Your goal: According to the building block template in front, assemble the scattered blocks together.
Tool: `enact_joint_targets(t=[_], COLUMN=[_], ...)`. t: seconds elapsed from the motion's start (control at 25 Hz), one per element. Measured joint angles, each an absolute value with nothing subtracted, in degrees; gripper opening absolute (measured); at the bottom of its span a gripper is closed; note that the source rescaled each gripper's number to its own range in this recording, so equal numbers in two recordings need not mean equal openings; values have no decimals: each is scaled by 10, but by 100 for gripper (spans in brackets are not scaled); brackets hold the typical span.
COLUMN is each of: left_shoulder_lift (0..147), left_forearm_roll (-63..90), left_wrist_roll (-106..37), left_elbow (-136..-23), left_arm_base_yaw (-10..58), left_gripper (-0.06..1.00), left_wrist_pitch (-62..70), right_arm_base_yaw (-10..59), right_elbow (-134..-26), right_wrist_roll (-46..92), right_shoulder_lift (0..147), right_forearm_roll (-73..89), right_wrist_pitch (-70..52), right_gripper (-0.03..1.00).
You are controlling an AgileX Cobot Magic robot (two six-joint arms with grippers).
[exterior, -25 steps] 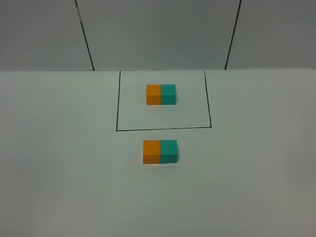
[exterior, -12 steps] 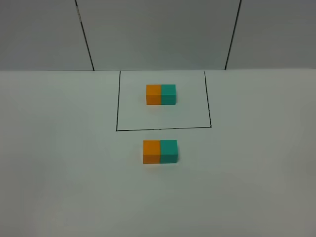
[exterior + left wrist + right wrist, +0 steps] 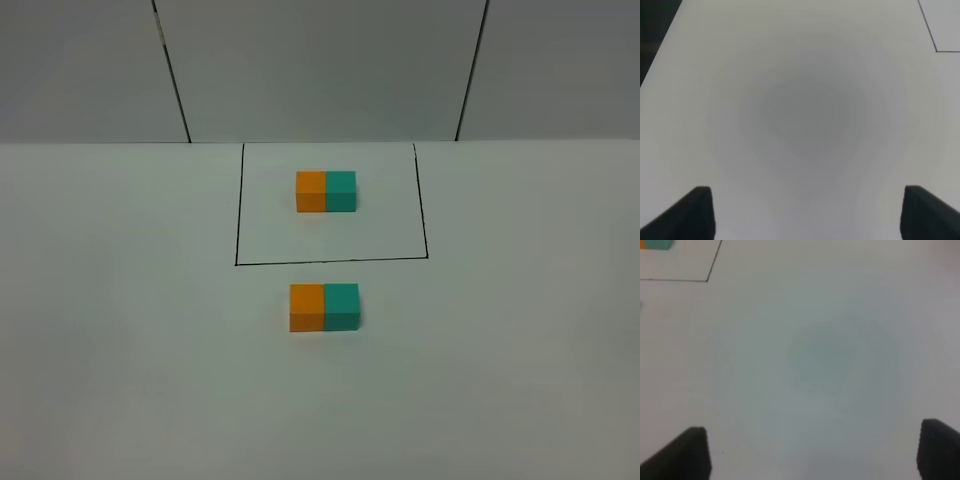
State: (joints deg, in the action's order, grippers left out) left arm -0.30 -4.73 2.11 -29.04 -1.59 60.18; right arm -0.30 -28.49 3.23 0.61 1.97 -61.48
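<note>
Where the black-lined rectangle (image 3: 331, 204) is drawn on the white table (image 3: 120, 330), we take it as our landmark for all that follows. Inside it, toward its far side, stands the building block template (image 3: 326, 191): an orange cube on the left joined face to face with a teal cube on the right.

Just outside the near line of the rectangle we find the scattered blocks, and they lie together. The orange block (image 3: 307, 307) and the teal block (image 3: 341, 306) touch along one face, orange left and teal right, in the same order as the template and roughly in line with it.

Neither arm appears in the high view. In the left wrist view, the left gripper (image 3: 807, 212) shows two dark fingertips (image 3: 697, 212) set wide apart with only bare table between them; we record it as spread and holding nothing. A corner of the rectangle's line shows at the far edge of that view, well apart from the fingertips, and no block is visible there.

In the right wrist view, the right gripper (image 3: 815, 452) likewise shows its fingertips (image 3: 687, 452) wide apart over bare table, holding nothing. A corner of the rectangle appears far off, with a sliver of orange and teal inside the line, which we read as the template. Both grippers stand well clear of the assembled blocks.
</note>
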Motion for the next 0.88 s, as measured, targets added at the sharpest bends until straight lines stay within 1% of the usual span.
enact_joint_targets(t=[0.16,0.88], left_shoulder_lift=[-3,-3], left_forearm_roll=[-47,-47], left_wrist_roll=[21,21], left_elbow=[-290,-290], left_arm_base_yaw=[-42,-43], left_gripper=[69,69], left_wrist_pitch=[602,602], right_arm_base_yaw=[-3,-3], right_elbow=[-285,-285], right_wrist_roll=[32,32], right_shoulder_lift=[6,6], right_forearm_roll=[20,20], right_wrist_pitch=[-615,-615], right_gripper=[77,77])
